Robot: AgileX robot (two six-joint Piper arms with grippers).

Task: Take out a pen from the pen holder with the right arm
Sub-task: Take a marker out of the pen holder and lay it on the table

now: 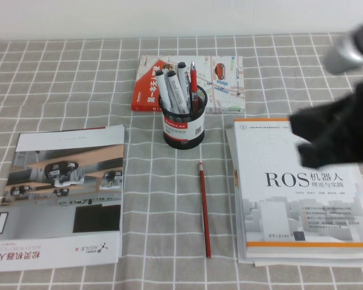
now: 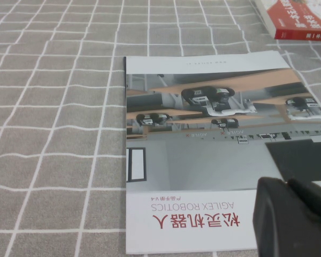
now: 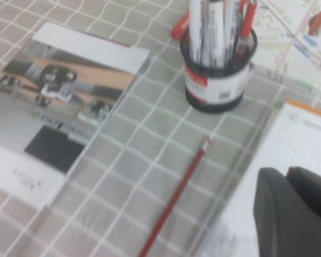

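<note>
Though closed — right gripper (image 1: 319,140) above book (image 1: 302,202)

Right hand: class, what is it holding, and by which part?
Nothing. The right hand is shut and empty above the book; the left hand hovers short of the booklet.

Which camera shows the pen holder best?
The high view: the pen holder stands whole with all its pens. The right wrist view cuts the pens' tops off; the left wrist view does not show it.
</note>
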